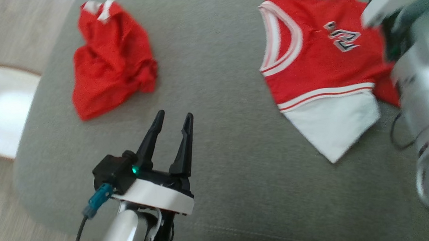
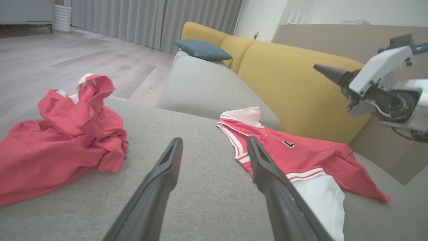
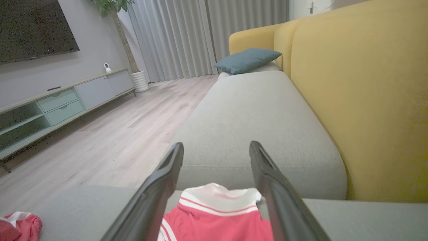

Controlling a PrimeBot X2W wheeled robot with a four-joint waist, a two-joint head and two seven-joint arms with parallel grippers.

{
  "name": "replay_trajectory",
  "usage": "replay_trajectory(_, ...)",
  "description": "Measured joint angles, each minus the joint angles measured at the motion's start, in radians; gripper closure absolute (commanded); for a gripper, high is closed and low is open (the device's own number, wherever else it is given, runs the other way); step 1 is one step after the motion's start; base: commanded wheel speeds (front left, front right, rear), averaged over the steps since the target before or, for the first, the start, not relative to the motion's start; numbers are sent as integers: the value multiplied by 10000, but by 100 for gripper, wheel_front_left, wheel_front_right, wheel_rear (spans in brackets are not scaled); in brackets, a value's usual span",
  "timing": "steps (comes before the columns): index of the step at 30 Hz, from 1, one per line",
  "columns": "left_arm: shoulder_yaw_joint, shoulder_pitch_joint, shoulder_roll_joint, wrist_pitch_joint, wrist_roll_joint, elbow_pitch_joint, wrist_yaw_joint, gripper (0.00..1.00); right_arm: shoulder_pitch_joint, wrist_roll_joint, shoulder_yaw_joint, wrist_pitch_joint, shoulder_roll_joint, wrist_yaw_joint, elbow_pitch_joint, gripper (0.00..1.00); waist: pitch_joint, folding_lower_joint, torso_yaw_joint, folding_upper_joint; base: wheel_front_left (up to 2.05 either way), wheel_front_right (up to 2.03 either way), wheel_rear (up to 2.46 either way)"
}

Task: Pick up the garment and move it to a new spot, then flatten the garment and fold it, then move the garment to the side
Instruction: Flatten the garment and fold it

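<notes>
Currently the jersey (image 1: 318, 54) lies on the grey sofa seat (image 1: 219, 135), toward its right side, with the collar near the far edge and the hem pointing at the near edge. It is a red sleeveless top, mostly spread flat. White trim with thin red stripes runs round the armhole and the collar, and a black-and-white "2" sits on the chest. Below a striped band, a white panel ends in a pointed corner. Its right part is rumpled, and in the left wrist view a red flap of it trails off sideways.

The right claw (image 3: 216, 144) stands above the collar end, its two dark fingers spread wide and nothing held between them; the white collar shows below the gap. The left claw (image 1: 174, 115) hovers over bare cushion near the middle of the seat, also fully spread and empty, well apart from the jersey.

A crumpled red garment (image 1: 112, 59) with white edging sits bunched near the far left corner. A yellow backrest (image 2: 294, 77) rises behind the seat.
</notes>
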Motion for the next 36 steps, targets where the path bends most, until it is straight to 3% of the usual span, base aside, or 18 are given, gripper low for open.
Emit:
replay_trajectory(6,255,60,0,0,125,-2,-81,0,1821,1058,1064,-259,339,0,-880,0,-519,0,-896,0,0,0,0)
replay_trajectory(12,412,134,0,0,33,0,-75,0,4658,1877,1822,-286,263,0,-3814,0,-1078,0,-1769,0,0,0,0)
replay_trajectory(20,422,476,2,0,-337,130,61,0,8728,2000,1682,-286,424,0,-7049,0,-1581,-1,-2768,0,0,0,0)
replay_trajectory(28,349,400,2,0,-769,571,171,0,9337,1735,1522,-236,665,0,-8493,0,-1364,-1,-3375,0,0,0,0)
replay_trajectory(36,-1423,-987,4,8,-941,2587,288,0,9292,1507,1356,36,717,0,-9070,0,-930,-1,-3889,0,0,0,0)
